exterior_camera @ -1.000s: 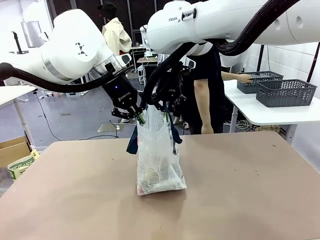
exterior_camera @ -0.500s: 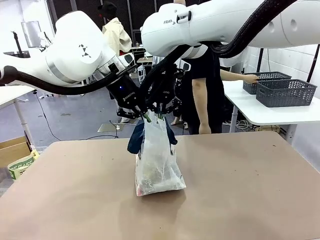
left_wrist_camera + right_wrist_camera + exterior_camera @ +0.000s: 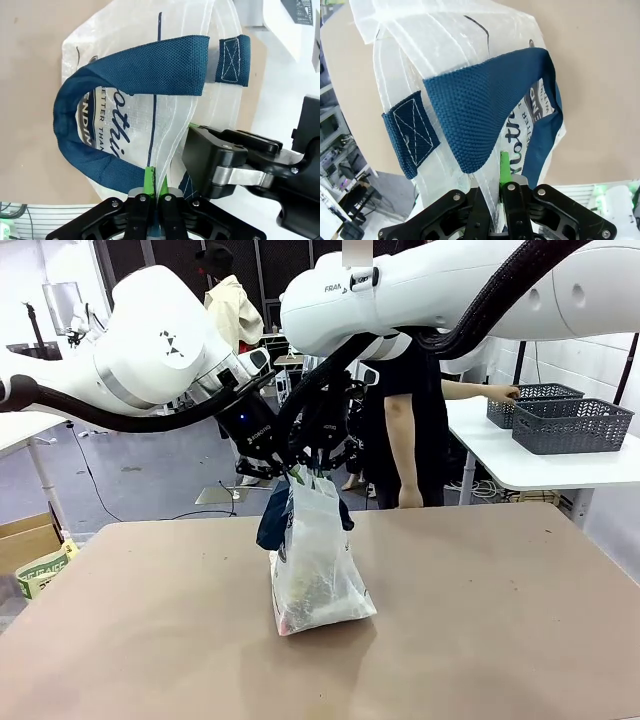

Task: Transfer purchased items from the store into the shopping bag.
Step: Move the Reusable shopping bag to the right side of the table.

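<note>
holding the mouth of a translucent whitish plastic shopping bag [image 3: 315, 570] with navy blue strap handles, both white arms meet over the middle of the tan bench [image 3: 500, 640]. the left tool [image 3: 289, 472] reaches in from the left and the right tool [image 3: 320, 470] from the right. they sit just beside each other at the top of the bag, each clenched on the thin plastic rim.

in the left wrist view the green pads [image 3: 148, 177] are pressed together with the film pinched between them. one navy strap [image 3: 100, 100] loops out to the side, and bits of the navy logo lettering [image 3: 117, 135] show inside the loop. the right wrist view is the same deal: a green pad [image 3: 504, 167] tight against the film, and the other strap [image 3: 485, 105] draped across the bag with its stitched end [image 3: 412, 135] sewn onto the plastic.

the bag's bottom sits on the bench. its body leans a bit and bulges near the base, with the top pulled up narrow. the purchased items [image 3: 315, 602] are down in the bottom of it, just blurry shapes through the plastic with a reddish line along the lower edge, so i can't tell which pack is which.

way off on the far right, a white side bench [image 3: 540, 472] carries two dark grey slotted plastic baskets [image 3: 572, 425], well apart from the bag. a person in black stands next to it with a hand [image 3: 497, 394] on the farther basket.
</note>
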Action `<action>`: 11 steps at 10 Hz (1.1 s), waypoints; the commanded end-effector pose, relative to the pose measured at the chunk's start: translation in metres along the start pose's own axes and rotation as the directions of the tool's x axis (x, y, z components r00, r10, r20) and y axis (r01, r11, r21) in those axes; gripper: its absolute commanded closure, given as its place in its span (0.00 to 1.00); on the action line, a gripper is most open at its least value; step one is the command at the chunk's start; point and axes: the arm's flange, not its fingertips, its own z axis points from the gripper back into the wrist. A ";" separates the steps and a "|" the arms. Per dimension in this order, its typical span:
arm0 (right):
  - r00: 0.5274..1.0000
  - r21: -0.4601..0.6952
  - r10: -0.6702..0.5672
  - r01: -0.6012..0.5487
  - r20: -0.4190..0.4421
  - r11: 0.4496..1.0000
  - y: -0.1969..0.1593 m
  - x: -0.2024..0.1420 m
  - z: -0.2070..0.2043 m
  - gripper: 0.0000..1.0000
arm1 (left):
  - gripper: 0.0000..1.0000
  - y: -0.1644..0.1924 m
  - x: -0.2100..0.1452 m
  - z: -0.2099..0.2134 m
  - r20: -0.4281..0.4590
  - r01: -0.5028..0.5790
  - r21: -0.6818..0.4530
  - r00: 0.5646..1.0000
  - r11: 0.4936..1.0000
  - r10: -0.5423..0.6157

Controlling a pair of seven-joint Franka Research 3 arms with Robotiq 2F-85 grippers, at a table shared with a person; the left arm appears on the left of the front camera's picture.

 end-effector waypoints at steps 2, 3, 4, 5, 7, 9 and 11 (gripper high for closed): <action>0.999 0.034 -0.041 0.041 0.005 0.999 0.001 -0.001 0.003 1.00 | 1.00 -0.001 -0.003 -0.003 -0.026 0.061 0.021 0.998 0.998 -0.060; 0.997 0.047 -0.082 0.081 0.012 0.996 0.004 -0.002 0.006 1.00 | 1.00 -0.002 -0.004 -0.005 -0.044 0.114 0.024 0.993 0.993 -0.113; 0.994 0.049 -0.105 0.104 0.016 0.993 0.006 -0.003 0.007 1.00 | 1.00 -0.002 -0.007 -0.006 -0.049 0.146 0.031 0.988 0.989 -0.145; 0.994 0.022 -0.109 0.109 0.021 0.994 0.008 -0.004 0.007 1.00 | 1.00 0.000 -0.005 -0.006 -0.051 0.147 0.034 0.988 0.989 -0.145; 0.991 0.013 -0.130 0.129 0.012 0.992 0.008 -0.003 0.004 1.00 | 1.00 0.000 -0.006 -0.004 -0.042 0.155 0.007 0.987 0.988 -0.155; 0.990 0.010 -0.139 0.139 0.007 0.990 0.007 -0.003 0.003 1.00 | 1.00 0.000 -0.006 0.003 -0.033 0.151 -0.044 0.988 0.988 -0.153; 0.994 0.004 -0.111 0.111 0.005 0.994 0.004 -0.002 0.001 1.00 | 1.00 -0.001 -0.006 -0.007 -0.041 0.138 0.020 0.990 0.990 -0.137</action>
